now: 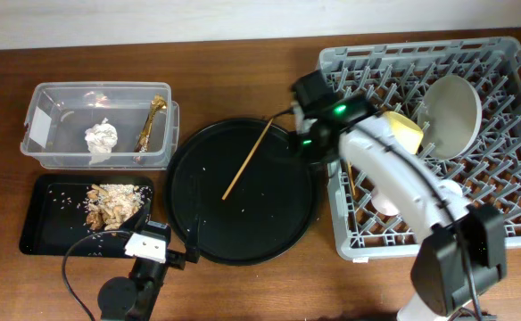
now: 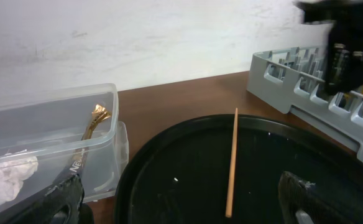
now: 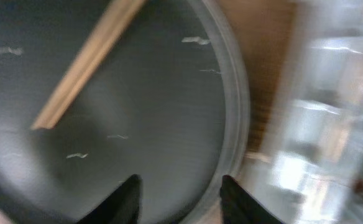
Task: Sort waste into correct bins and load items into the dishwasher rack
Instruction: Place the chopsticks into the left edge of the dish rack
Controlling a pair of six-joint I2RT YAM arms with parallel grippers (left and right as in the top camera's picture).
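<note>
One wooden chopstick [image 1: 247, 159] lies on the large round black tray [image 1: 198, 223]; it also shows in the left wrist view [image 2: 232, 162] and the right wrist view [image 3: 88, 62]. My right gripper [image 1: 300, 143] [image 3: 178, 196] is open and empty over the tray's right rim, next to the grey rack [image 1: 510, 205]. The rack holds the pale plate [image 1: 452, 116] and the yellow bowl [image 1: 408, 132]. The clear tub [image 1: 42, 134] holds the white napkin [image 1: 102, 137] and the gold wrapper [image 1: 150, 123]. Food scraps [image 1: 111, 203] lie in the black rectangular tray [image 1: 51, 227]. My left gripper [image 1: 167, 254] [image 2: 181, 211] is open and empty. The cups are hidden.
A thin brown stick [image 1: 351, 185] shows in the rack beside the right arm. The right arm crosses over the rack's front half. The rack's near corner [image 2: 281, 81] and the tub's wall [image 2: 101, 143] flank the round tray in the left wrist view.
</note>
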